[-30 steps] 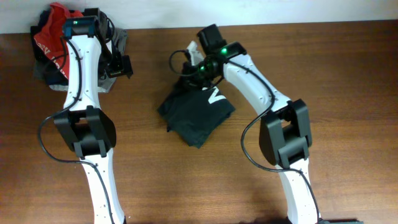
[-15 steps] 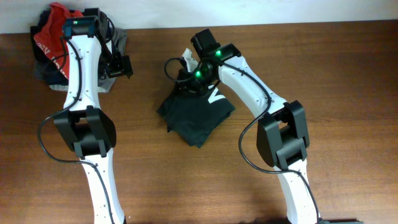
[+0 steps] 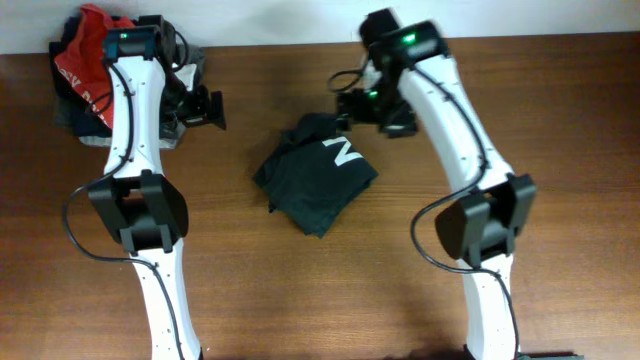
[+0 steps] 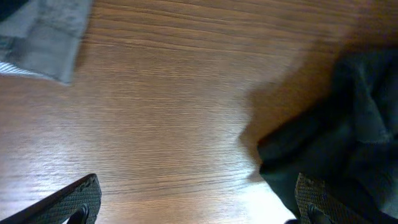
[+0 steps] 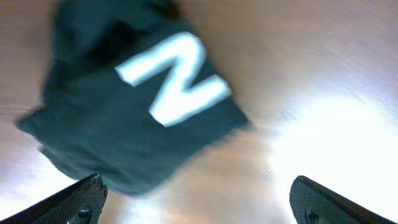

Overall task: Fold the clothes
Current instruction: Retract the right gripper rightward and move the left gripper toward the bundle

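Lying limp at centre frame, the dark garment (image 3: 315, 180) should sag; pinch it at a corner. Your left claw (image 3: 212, 108) and right claw (image 3: 348, 108) gape, empty.

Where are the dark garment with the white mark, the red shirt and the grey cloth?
Dark garment with white mark (image 3: 312, 190): overhead, plain middle.
Red shirt (image 3: 75, 62): overhead, crumpled middle.
Grey cloth (image 4: 43, 31): left wrist, flat middle.

The clothes (image 3: 315, 185) lie at the middle of the table (image 3: 560, 150), a pile of other garments (image 3: 85, 75) at its far left corner. The left gripper (image 3: 212, 108) hangs between the two; the right gripper (image 3: 352, 108) hangs just behind the clothes' right side.
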Controlling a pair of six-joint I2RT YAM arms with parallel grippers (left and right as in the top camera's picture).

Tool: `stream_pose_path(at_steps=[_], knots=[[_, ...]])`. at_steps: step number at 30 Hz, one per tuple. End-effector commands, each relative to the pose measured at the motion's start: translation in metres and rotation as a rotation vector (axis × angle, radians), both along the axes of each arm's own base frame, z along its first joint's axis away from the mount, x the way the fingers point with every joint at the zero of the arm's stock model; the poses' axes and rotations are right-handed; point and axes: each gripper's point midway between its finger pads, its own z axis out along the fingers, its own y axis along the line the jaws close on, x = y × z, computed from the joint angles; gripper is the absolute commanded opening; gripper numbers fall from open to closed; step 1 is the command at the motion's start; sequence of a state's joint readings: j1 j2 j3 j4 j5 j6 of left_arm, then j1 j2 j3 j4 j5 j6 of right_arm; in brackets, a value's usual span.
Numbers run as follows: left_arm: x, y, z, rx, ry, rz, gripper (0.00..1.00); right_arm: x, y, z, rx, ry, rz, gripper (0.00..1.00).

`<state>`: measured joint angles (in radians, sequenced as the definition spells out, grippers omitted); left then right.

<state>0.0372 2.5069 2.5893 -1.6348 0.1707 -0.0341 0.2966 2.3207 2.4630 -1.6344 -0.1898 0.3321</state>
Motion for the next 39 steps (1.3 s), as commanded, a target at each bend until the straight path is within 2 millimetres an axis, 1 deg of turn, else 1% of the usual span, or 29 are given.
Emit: stream_pose_path(at_steps=[1,2,4,8,10,11,12,15,16,17,19,20,21,22,25,26,27,28,31,33,39], knots=[[0.001,-0.018,0.020,-0.039,-0.062,-0.108,0.99,-0.006,-0.031,0.015,-0.017,0.017,-0.049,0.99],[0.002,-0.020,0.020,-0.038,-0.065,-0.119,0.99,-0.011,-0.026,0.011,0.044,0.052,-0.027,0.99],[0.003,-0.023,0.020,-0.039,-0.073,-0.125,0.99,-0.017,-0.016,0.011,0.153,0.101,-0.020,0.99],[0.005,-0.029,0.020,-0.038,-0.081,-0.137,0.99,-0.029,-0.007,0.000,0.245,0.199,-0.042,0.99],[0.004,-0.033,0.020,-0.045,-0.082,-0.166,0.99,-0.035,0.001,-0.003,0.295,0.240,-0.048,1.00],[0.003,-0.038,0.021,-0.057,-0.085,-0.200,0.99,-0.038,0.003,-0.004,0.313,0.258,-0.050,1.00],[0.001,-0.045,0.022,-0.082,-0.093,-0.250,0.99,-0.039,0.005,-0.005,0.325,0.271,-0.053,0.97],[-0.002,-0.068,0.027,-0.183,-0.130,-0.381,0.99,-0.037,0.005,-0.006,0.318,0.271,-0.079,0.94],[-0.002,-0.075,0.029,-0.213,-0.141,-0.410,0.99,-0.035,0.003,-0.006,0.312,0.263,-0.087,0.94],[-0.003,-0.081,0.031,-0.237,-0.151,-0.434,0.99,-0.033,-0.003,-0.006,0.282,0.254,-0.115,0.94],[-0.004,-0.088,0.032,-0.248,-0.154,-0.454,0.99,-0.029,-0.031,-0.009,0.135,0.223,-0.216,0.93],[-0.005,-0.091,0.032,-0.249,-0.151,-0.460,0.99,-0.026,-0.048,-0.009,0.045,0.196,-0.275,0.94],[-0.006,-0.094,0.032,-0.250,-0.149,-0.467,0.99,-0.025,-0.065,-0.005,-0.041,0.159,-0.334,0.94],[-0.008,-0.098,0.031,-0.251,-0.145,-0.476,0.99,-0.025,-0.075,0.002,-0.085,0.131,-0.364,0.94],[-0.021,-0.112,0.027,-0.259,-0.108,-0.555,0.99,-0.032,-0.094,0.028,-0.162,0.056,-0.421,0.95],[-0.025,-0.117,0.025,-0.259,-0.095,-0.579,0.99,-0.034,-0.098,0.039,-0.175,0.020,-0.419,0.97],[-0.028,-0.122,0.023,-0.258,-0.085,-0.590,0.99,-0.036,-0.099,0.048,-0.174,-0.005,-0.419,1.00],[-0.029,-0.126,0.020,-0.260,-0.078,-0.598,0.99,-0.039,-0.100,0.054,-0.168,-0.020,-0.416,0.99],[-0.032,-0.134,0.012,-0.265,-0.061,-0.626,0.99,-0.048,-0.101,0.069,-0.152,-0.050,-0.408,0.99],[-0.033,-0.137,0.005,-0.271,-0.049,-0.646,0.99,-0.056,-0.102,0.076,-0.149,-0.060,-0.410,0.99],[-0.036,-0.146,-0.028,-0.342,0.005,-0.690,0.99,-0.081,-0.106,0.096,-0.133,-0.097,-0.400,0.99]])
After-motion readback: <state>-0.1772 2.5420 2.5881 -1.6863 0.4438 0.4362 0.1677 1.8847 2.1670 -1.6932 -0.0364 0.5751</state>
